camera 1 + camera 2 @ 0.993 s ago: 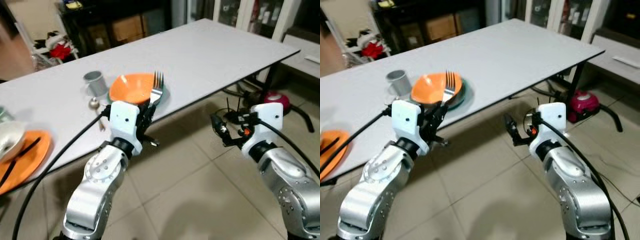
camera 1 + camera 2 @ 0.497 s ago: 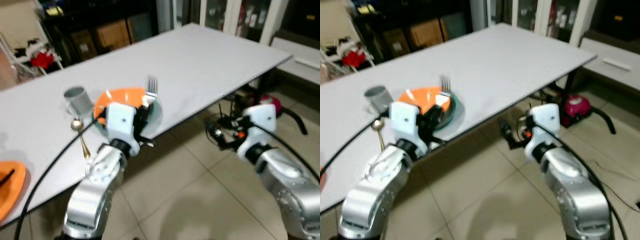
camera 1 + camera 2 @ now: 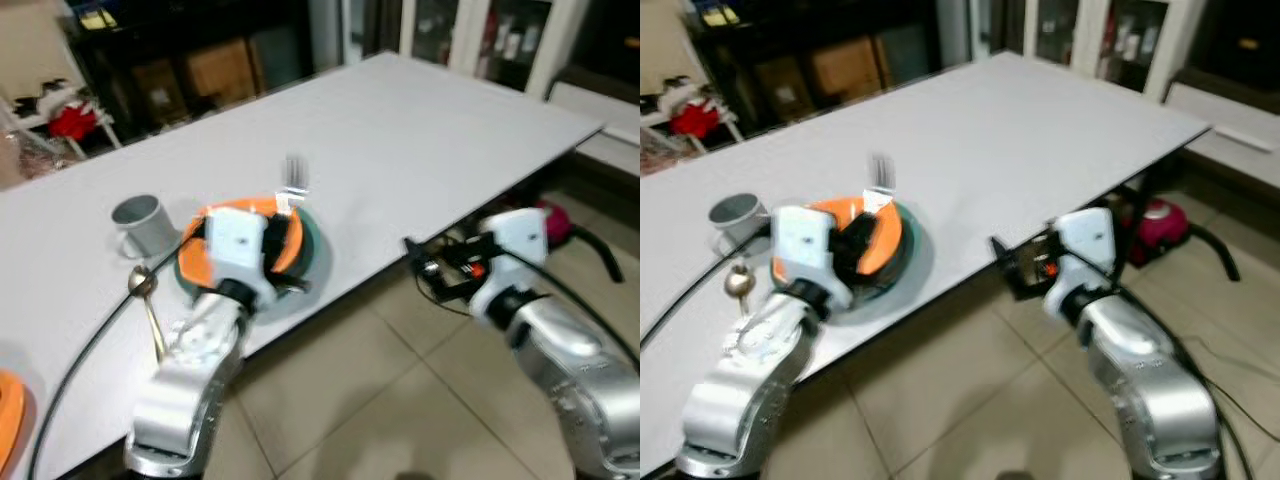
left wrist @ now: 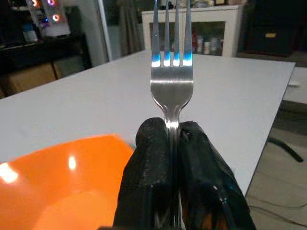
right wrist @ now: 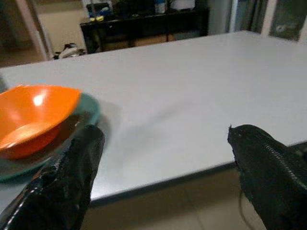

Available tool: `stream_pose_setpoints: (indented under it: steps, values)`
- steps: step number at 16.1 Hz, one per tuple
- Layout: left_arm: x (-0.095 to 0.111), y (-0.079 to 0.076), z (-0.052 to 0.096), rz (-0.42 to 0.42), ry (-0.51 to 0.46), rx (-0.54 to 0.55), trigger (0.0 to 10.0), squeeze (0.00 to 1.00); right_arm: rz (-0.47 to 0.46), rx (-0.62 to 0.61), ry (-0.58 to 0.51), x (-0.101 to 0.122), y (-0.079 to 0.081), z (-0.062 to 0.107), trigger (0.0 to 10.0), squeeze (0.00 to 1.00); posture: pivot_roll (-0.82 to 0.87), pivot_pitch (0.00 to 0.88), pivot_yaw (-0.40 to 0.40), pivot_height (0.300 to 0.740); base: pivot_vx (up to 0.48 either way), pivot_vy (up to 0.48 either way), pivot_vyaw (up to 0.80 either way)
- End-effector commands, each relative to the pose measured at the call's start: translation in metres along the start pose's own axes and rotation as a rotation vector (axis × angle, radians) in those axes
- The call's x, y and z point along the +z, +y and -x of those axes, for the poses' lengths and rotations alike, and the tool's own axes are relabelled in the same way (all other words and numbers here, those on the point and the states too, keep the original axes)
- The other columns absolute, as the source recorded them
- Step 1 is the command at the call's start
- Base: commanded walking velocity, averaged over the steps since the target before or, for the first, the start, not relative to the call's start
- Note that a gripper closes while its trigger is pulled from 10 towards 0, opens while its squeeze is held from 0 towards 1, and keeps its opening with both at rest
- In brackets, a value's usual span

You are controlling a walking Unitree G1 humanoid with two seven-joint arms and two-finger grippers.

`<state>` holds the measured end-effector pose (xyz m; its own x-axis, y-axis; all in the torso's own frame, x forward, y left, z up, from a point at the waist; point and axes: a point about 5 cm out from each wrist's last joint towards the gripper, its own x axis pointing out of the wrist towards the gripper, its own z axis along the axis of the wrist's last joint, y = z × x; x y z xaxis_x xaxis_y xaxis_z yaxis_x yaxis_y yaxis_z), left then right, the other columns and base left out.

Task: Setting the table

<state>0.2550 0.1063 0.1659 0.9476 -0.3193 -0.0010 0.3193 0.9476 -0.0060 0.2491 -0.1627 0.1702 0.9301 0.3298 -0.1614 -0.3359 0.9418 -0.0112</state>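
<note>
Grey mug [image 3: 140,222] and spoon [image 3: 148,300] near worktop [image 3: 420,130] front edge, far left. Left hand [image 4: 171,143] clamped on fork [image 4: 171,72], tines upright, above orange bowl [image 3: 200,255]. Bowl sits on teal plate [image 3: 308,255] at front edge. Right hand [image 5: 163,158] spread wide, holding nothing, just off front edge right of plate.

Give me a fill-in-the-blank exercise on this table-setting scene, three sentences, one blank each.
1. The left gripper is shut on a ____.
2. The orange bowl sits on a ____ plate.
3. The right gripper, by the table edge, has its fingers ____.

Missing words: fork; green; open
</note>
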Motion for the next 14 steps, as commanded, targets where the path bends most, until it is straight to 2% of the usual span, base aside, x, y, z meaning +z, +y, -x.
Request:
stream_pose_setpoints:
  steps: [1, 3, 6, 9, 14]
  values:
    - [0.002, 0.011, 0.004, -0.016, -0.001, 0.05, 10.0, 0.0, -0.005, 0.042, -0.019, 0.004, 0.008, -0.003, 10.0, 0.0, -0.11, 0.013, 0.087, 0.74, 0.345, 0.0, 0.0]
    - [0.003, 0.014, 0.007, -0.002, -0.015, 0.09, 10.0, 0.0, -0.001, 0.048, -0.03, 0.006, 0.009, -0.005, 10.0, 0.0, -0.11, 0.013, 0.078, 0.74, 0.283, 0.0, 0.0]
    - [0.007, 0.016, 0.012, 0.016, -0.036, 0.124, 10.0, 0.0, 0.005, 0.055, -0.044, 0.01, 0.01, -0.009, 10.0, 0.0, -0.1, 0.014, 0.065, 0.74, 0.0, 0.0, 0.0]
    - [0.008, 0.02, 0.015, 0.018, -0.042, 0.174, 10.0, 0.0, 0.052, 0.073, -0.049, 0.013, 0.011, -0.013, 10.0, 0.0, -0.1, 0.014, 0.057, 0.74, 0.0, 0.0, 0.0]
    - [0.007, 0.021, 0.015, 0.024, -0.033, 0.201, 10.0, 0.0, 0.06, 0.061, -0.055, 0.015, 0.01, -0.016, 10.0, 0.0, -0.09, 0.013, 0.055, 0.74, 0.0, -0.447, 0.74]
